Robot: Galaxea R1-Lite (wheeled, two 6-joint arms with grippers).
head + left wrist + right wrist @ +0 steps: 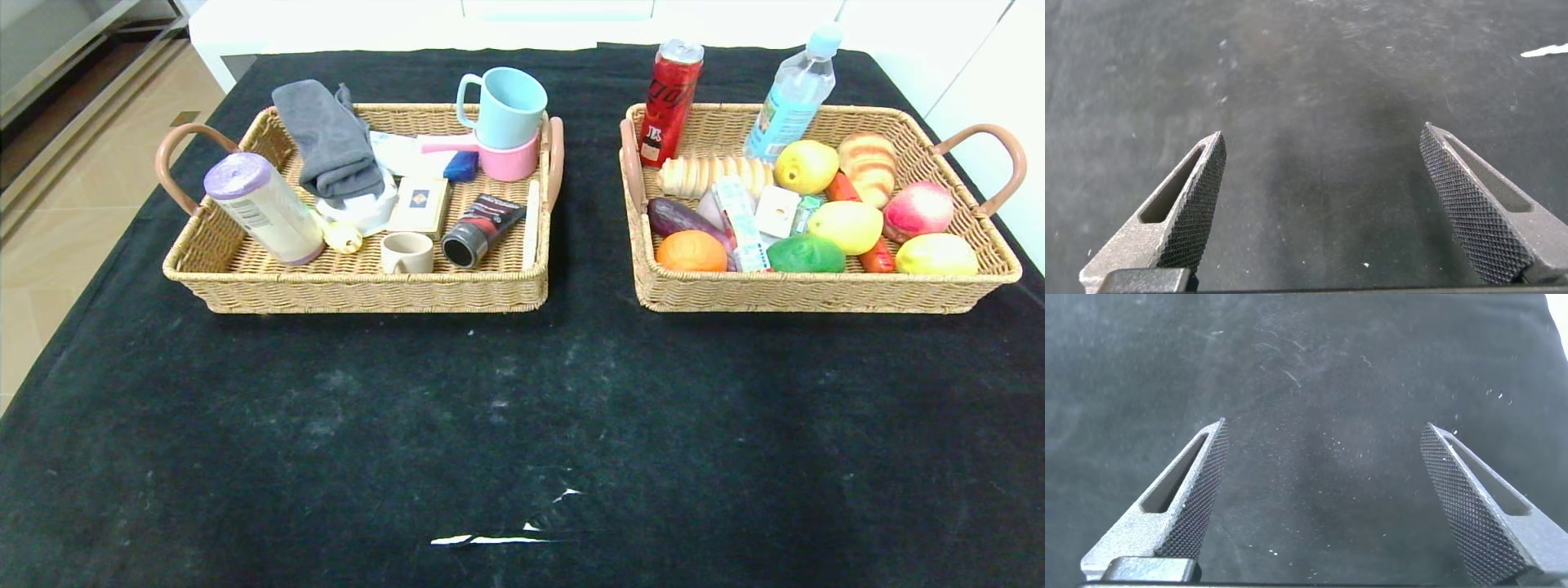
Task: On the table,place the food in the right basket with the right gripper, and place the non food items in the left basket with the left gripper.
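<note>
Evidently, no loose item is seen on the bare cloth of the desk [522, 425]; the sorting is judged finished or nearly so. The tube [482, 229], the small cream cup [406, 252] and the white marker [532, 224] are all lying inside the left basket [359, 290], near its front wall. The lemon [936, 255], the bumpy yellow fruit [848, 226] and the green gum pack [805, 214] are held in the right basket [816, 296], among other fruit.

If any step remains, it is best done as a check: each basket should be looked over for an item perched on a rim, and the arms should be kept low and clear of the loop handles so nothing is knocked.

Neither arm is shown in the head view. In its wrist view the left end effector [1323, 184] is seen over bare cloth, its fingers spread wide with nothing between them. The right end effector [1323, 478] is posed alike over bare cloth, wide apart and empty.
</note>
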